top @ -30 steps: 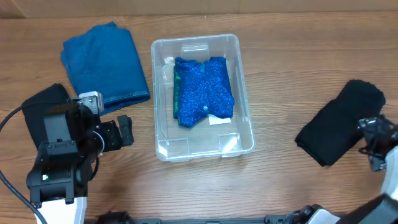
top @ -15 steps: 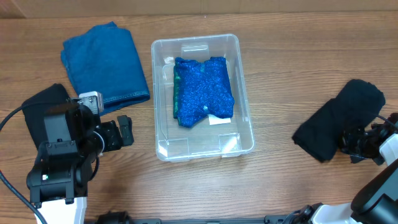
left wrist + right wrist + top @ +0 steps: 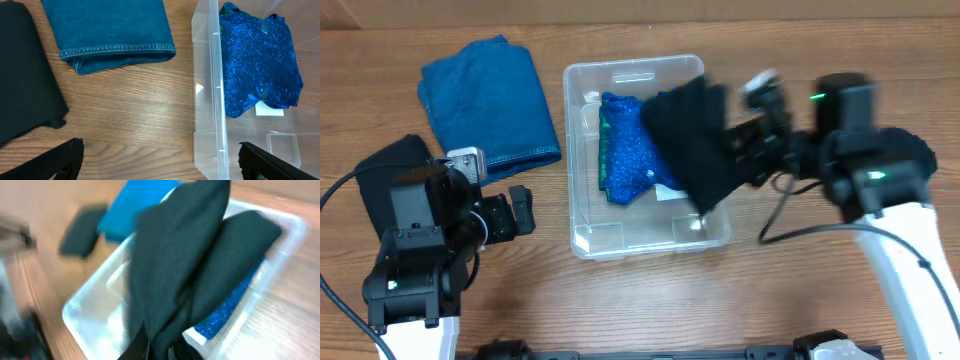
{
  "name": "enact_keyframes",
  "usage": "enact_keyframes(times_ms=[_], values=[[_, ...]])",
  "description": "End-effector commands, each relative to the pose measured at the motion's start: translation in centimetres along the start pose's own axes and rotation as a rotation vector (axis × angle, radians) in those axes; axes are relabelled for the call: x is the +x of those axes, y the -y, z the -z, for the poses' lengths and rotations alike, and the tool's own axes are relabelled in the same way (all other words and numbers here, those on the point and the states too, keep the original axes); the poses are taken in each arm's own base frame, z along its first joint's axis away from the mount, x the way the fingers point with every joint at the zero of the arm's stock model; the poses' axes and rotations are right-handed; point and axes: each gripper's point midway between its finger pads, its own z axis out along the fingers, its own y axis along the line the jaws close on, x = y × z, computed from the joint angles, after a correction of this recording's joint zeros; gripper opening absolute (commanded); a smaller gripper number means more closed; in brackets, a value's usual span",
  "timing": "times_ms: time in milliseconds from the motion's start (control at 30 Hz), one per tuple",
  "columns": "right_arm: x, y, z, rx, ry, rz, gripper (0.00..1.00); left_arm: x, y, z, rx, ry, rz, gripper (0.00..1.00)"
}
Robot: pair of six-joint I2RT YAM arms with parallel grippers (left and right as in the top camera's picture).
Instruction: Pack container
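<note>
Black cloth (image 3: 692, 140) in the right tool's (image 3: 738, 152) pinch above the container (image 3: 635, 66), left tool (image 3: 523, 211) spread beside it

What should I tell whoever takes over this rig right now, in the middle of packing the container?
Left gripper: open, holding nothing, beside the container on its left.
Right gripper: shut on the black garment, which hangs over the container's right half and is not yet released.
Done: the sparkly blue garment lies inside the container.
To do: lower and release the black garment. The folded denim and a second black cloth lie on the table left of the container; the black cloth still on the table to its right probably goes in next.
</note>
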Motion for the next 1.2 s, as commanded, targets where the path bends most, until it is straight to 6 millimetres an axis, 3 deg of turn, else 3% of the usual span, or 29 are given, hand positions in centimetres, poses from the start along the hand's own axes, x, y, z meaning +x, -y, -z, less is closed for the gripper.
enact_keyframes(times_ms=[0,100,233,267,300,333,367,400,467,500,567,600,633,700,733,800,867,933,967,1067,1167], values=[[2.8,-3.8,-5.0,-0.072,-0.179,0.597,0.04,-0.8,0.5,0.7,0.014,0.026,-0.009,1.0],[6.6,-5.1,-9.5,-0.192,-0.328,0.735,0.04,-0.7,0.5,0.7,0.013,0.023,-0.009,1.0],[11.0,-3.7,-13.3,-0.252,-0.488,0.692,0.04,-0.7,0.5,0.7,0.014,0.023,-0.009,1.0],[11.0,-2.7,-13.6,-0.202,-0.503,0.695,0.21,-0.6,0.5,0.7,0.013,0.019,-0.008,1.0],[10.4,-1.2,-13.9,-0.11,-0.512,0.676,1.0,-0.5,0.5,0.7,0.013,0.016,-0.008,1.0],[8.6,1.6,-14.0,0.08,-0.497,0.629,1.0,-0.4,0.5,0.7,0.012,0.011,-0.007,1.0],[5.9,4.3,-13.0,0.311,-0.447,0.535,1.0,-0.3,0.4,0.7,0.011,0.007,-0.006,1.0],[3.6,5.0,-11.7,0.41,-0.391,0.505,1.0,-0.2,0.4,0.7,0.011,0.004,-0.006,1.0],[-0.6,4.3,-8.9,0.48,-0.254,0.483,1.0,-0.2,0.4,0.7,0.011,0.004,-0.006,1.0],[-3.2,4.1,-6.4,0.55,-0.146,0.42,1.0,-0.3,0.4,0.7,0.011,0.004,-0.006,1.0],[-6.4,4.9,-1.2,0.663,0.057,0.202,1.0,-0.2,0.4,0.7,0.01,0.002,-0.006,1.0],[-7.1,6.7,3.4,0.723,0.19,-0.028,1.0,-0.2,0.4,0.7,0.01,0.001,-0.006,1.0],[-6.5,8.7,6.5,0.778,0.251,-0.189,1.0,-0.2,0.4,0.7,0.01,0.002,-0.006,1.0],[-3.2,13.4,11.6,0.865,0.274,-0.431,1.0,-0.2,0.4,0.7,0.01,0.002,-0.006,1.0],[1.1,17.6,15.2,0.928,0.264,-0.651,1.0,-0.2,0.4,0.7,0.01,0.002,-0.006,1.0],[6.0,21.5,18.2,0.961,0.26,-0.877,1.0,-0.2,0.4,0.7,0.01,0.003,-0.006,1.0],[12.3,25.5,20.5,0.959,0.239,-1.096,1.0,-0.2,0.4,0.7,0.01,0.003,-0.006,1.0],[18.5,29.1,21.1,0.981,0.197,-1.299,1.0,-0.2,0.4,0.7,0.01,0.002,-0.006,1.0],[20.6,30.1,20.9,0.982,0.17,-1.35,1.0,-0.2,0.4,0.7,0.01,0.001,-0.006,1.0],[26.6,33.0,18.1,0.944,0.041,-1.444,1.0,-0.2,0.4,0.7,0.01,0.001,-0.006,1.0],[29.3,34.3,16.1,0.915,-0.019,-1.469,1.0,-0.2,0.4,0.7,0.01,0.001,-0.006,1.0]])
